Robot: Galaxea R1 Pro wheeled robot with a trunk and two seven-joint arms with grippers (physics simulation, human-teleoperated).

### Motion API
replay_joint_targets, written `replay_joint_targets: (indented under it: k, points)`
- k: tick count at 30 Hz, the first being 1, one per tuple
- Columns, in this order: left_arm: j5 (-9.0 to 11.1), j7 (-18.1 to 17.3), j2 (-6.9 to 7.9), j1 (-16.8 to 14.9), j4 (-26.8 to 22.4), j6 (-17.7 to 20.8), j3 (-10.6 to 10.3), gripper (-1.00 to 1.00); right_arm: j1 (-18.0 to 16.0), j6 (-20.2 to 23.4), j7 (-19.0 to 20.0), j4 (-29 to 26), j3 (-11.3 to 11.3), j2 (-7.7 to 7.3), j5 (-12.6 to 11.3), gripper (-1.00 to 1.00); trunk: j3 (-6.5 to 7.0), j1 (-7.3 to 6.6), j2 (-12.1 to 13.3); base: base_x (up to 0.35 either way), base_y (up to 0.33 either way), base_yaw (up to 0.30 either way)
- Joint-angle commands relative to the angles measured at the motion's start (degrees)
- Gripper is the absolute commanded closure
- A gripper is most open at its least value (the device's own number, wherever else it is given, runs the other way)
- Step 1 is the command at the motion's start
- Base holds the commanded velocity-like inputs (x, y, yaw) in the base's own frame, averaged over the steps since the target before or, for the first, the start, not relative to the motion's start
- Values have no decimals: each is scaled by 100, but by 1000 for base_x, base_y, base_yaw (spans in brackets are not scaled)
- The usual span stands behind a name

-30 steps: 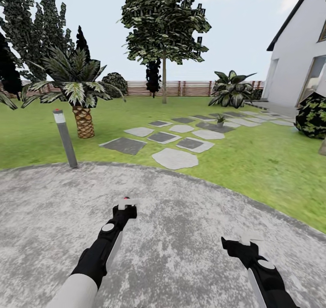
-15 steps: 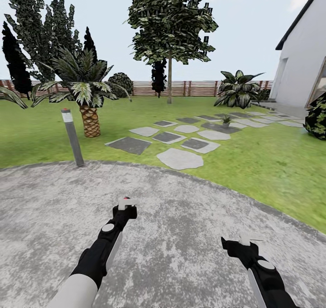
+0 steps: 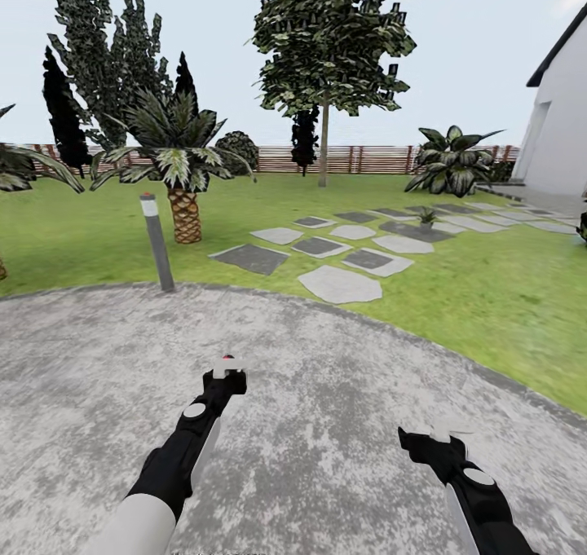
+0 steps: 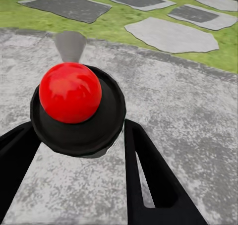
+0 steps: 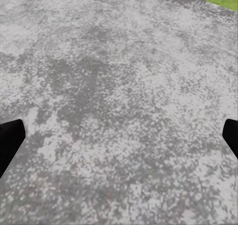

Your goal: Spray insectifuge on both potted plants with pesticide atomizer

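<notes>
Already the left gripper (image 3: pixel 229 369), low in the frame left of centre, has the pesticide atomizer (image 3: pixel 227 367) in its grasp: the whitish trigger head and red nozzle spot sit at its tip in the head view, and in the left wrist view the dark round body with the red ball (image 4: pixel 70 92) sits between the two black fingers (image 4: pixel 148 175), which close against it. The right gripper (image 3: pixel 436 439), lower right of the frame, hangs over the paved patio (image 3: pixel 326 441) with nothing in it; the right wrist view shows its fingertips (image 5: pixel 10 138) at the far edges, spread wide over bare paving.

Over the last second both arms keep the same places in the frame, while the whole scene slides to the right: the grey bollard (image 3: pixel 156 242), the palm (image 3: pixel 181 182) and the stepping slabs (image 3: pixel 341 284) all sit further right than before, and the white house (image 3: pixel 562 123) is slipping off the right edge. That reads as the camera turning left, not the things moving.

Farther out, one potted plant (image 3: pixel 426 217) stands small on the slabs at middle right, before the wooden fence (image 3: pixel 359 159). Since the turn carries it toward the edge, I judge the robot is either reorienting or looking for the second plant; spraying has not begun.
</notes>
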Motion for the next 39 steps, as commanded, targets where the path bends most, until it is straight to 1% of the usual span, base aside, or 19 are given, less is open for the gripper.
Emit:
replay_joint_targets:
  k: [1,9,34,39]
  points:
    - [-33,-1,-3,-3,-8,31,3,100,-1,31,-1,-10,-1,-1,4,-100,-6,-1,-3,-2,0,273]
    - [-33,-1,-3,-3,-10,31,3,100,-1,30,-5,-10,-2,-1,4,-100,-6,-1,-3,0,0,274]
    - [-33,-1,-3,-3,-17,34,3,100,-1,32,-5,-10,-2,-1,4,-100,443,-550,1000,0,0,259]
    - [-33,-1,-3,-3,-17,36,3,100,-1,32,-5,-10,-1,-2,4,-100,533,-660,1201,0,0,56]
